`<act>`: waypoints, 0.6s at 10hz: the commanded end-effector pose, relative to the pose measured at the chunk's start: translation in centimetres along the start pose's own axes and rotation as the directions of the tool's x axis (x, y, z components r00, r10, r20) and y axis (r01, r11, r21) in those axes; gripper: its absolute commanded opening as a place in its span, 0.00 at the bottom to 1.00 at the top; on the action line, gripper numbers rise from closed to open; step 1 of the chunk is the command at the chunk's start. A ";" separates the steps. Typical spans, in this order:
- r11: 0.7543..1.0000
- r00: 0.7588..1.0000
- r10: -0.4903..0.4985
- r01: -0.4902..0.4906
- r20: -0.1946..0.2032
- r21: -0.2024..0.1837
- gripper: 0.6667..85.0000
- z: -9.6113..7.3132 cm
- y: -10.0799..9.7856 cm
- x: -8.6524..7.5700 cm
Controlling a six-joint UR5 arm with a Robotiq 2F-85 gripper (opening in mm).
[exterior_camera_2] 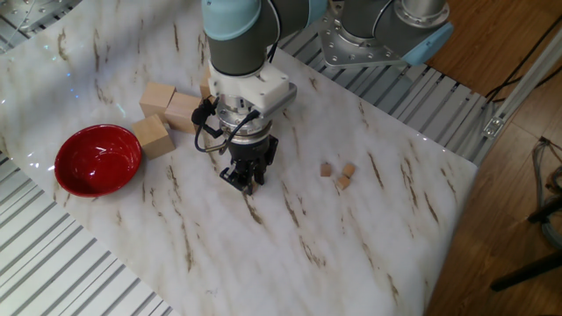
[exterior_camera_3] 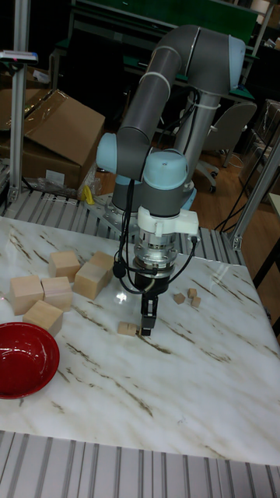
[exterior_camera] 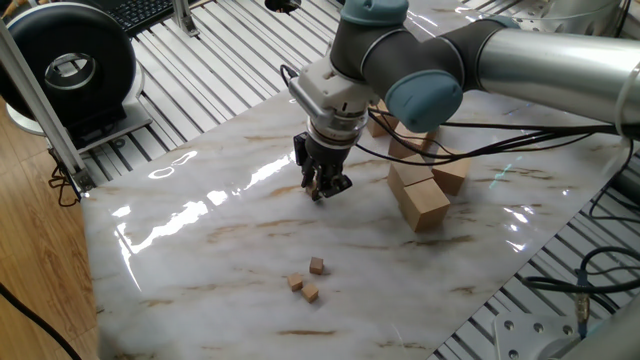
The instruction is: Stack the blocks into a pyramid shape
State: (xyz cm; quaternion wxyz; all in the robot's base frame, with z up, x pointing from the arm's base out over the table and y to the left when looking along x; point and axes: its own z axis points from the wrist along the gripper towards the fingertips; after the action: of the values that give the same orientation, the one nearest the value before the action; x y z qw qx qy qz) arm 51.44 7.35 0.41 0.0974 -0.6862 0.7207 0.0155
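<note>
Red bowl (exterior_camera_2: 97, 159), large wooden blocks (exterior_camera_2: 167, 114) left of fingers (exterior_camera_2: 252, 180)

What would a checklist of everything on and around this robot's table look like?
Surface: marble-patterned table, glossy, no spills seen.
Job's things: three tiny cubes lie loosely clustered, none stacked; at least two more sit by the fingertips.
Clutter: large wooden blocks grouped together; red bowl right beside them.
Gripper: gripper low over the table, pointing down; whether it grips anything cannot be told.
Cables: black cable loops at the wrist.
Surroundings: cardboard box behind the table.
</note>
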 end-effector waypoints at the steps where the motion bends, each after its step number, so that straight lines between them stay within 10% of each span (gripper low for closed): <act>1: 1.000 1.000 0.008 -0.009 0.010 0.007 0.42 -0.1 -0.2 -0.2; 6: 1.000 1.000 0.019 -0.019 -0.012 0.020 0.30 -0.1 -0.5 0.3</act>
State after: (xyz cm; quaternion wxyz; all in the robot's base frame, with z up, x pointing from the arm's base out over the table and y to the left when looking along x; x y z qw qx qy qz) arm 51.61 7.13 0.33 0.0962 -0.6837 0.7233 0.0084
